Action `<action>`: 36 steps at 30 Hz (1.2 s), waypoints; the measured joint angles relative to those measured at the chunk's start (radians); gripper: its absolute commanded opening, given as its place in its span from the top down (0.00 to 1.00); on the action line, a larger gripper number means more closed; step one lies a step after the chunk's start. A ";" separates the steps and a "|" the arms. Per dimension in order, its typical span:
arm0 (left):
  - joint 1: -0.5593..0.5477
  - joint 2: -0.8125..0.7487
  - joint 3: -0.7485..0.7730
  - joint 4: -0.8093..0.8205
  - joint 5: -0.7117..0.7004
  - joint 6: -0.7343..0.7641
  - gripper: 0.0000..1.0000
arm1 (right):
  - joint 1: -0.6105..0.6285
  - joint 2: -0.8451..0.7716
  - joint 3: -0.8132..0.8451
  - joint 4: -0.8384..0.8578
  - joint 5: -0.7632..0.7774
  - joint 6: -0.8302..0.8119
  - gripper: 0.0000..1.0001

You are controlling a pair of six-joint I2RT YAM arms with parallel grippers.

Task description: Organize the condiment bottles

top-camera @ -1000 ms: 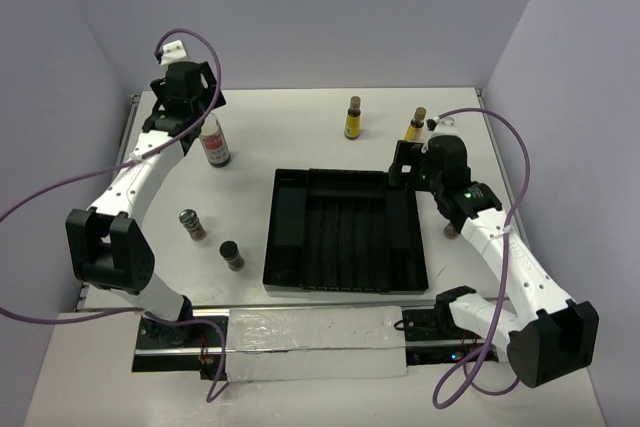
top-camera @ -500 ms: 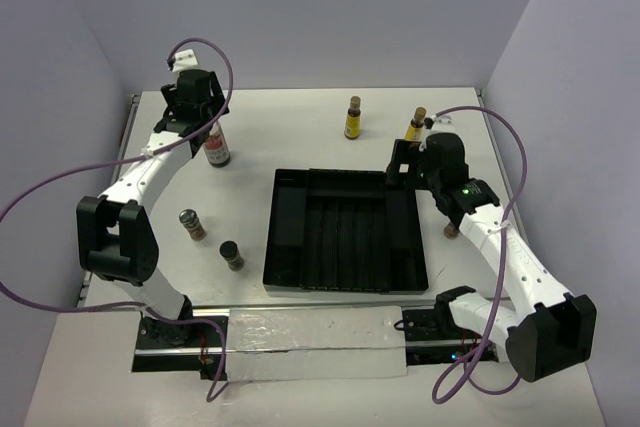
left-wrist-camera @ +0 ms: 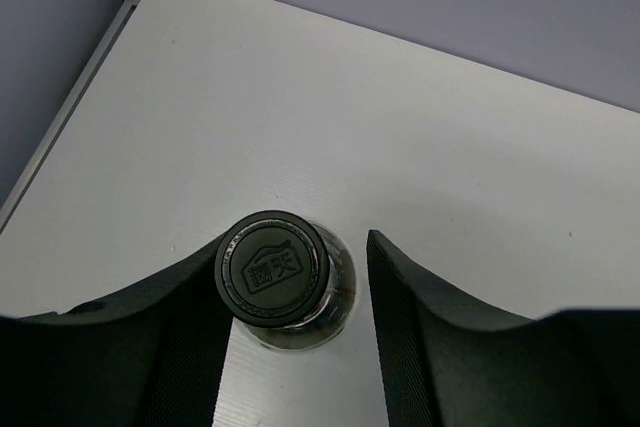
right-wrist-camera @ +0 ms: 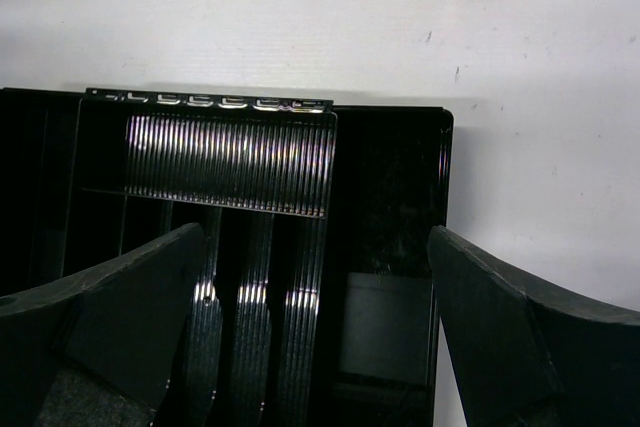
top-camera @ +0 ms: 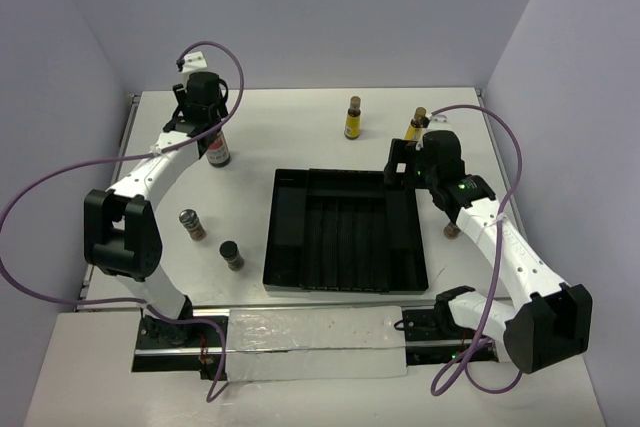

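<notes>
**Top view.** A white table [top-camera: 300, 117] stands between pale lilac walls. At its far left the left gripper [top-camera: 207, 125] hangs over the taller clear bottle with black cap and red-white label [top-camera: 217, 152]. Two slim yellow dark-capped bottles [top-camera: 353, 119] stand toward the far edge, right of centre. Two short dark-brown black-lidded jars [top-camera: 191, 224] stand near left, and a third shows only partly behind the right arm. The black ridged tray [top-camera: 290, 247] lies at centre, with no bottle seen in its lanes. The right gripper [top-camera: 403, 162] hovers at the tray's far right corner.

**Left wrist view.** The fingers [left-wrist-camera: 400, 317] are parted either side of the bottle and not closed on it. The left one lies against or just beside the cap, and the right one stands apart. Judgement: centre the jaws first, go lower to take the body rather than the cap, and close gently so the tall bottle stays upright.

**Right wrist view.** The jaws gape wide and hold nothing. Below them are the tray's ridged lanes and a plain compartment on the right, bare of bottles as far as shown.
</notes>
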 measured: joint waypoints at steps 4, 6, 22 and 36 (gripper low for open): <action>-0.001 0.004 0.000 0.005 -0.014 0.001 0.89 | 0.000 0.006 0.001 0.000 -0.010 0.000 0.00; -0.002 0.007 0.000 0.009 -0.024 -0.002 0.90 | 0.000 0.009 0.001 0.000 -0.013 0.000 0.00; -0.007 -0.065 0.011 -0.101 0.001 -0.002 0.90 | 0.000 -0.004 0.002 -0.001 -0.016 0.000 0.00; -0.244 -0.129 0.306 -0.216 0.043 0.038 0.90 | 0.000 -0.206 0.001 -0.012 0.099 0.000 0.00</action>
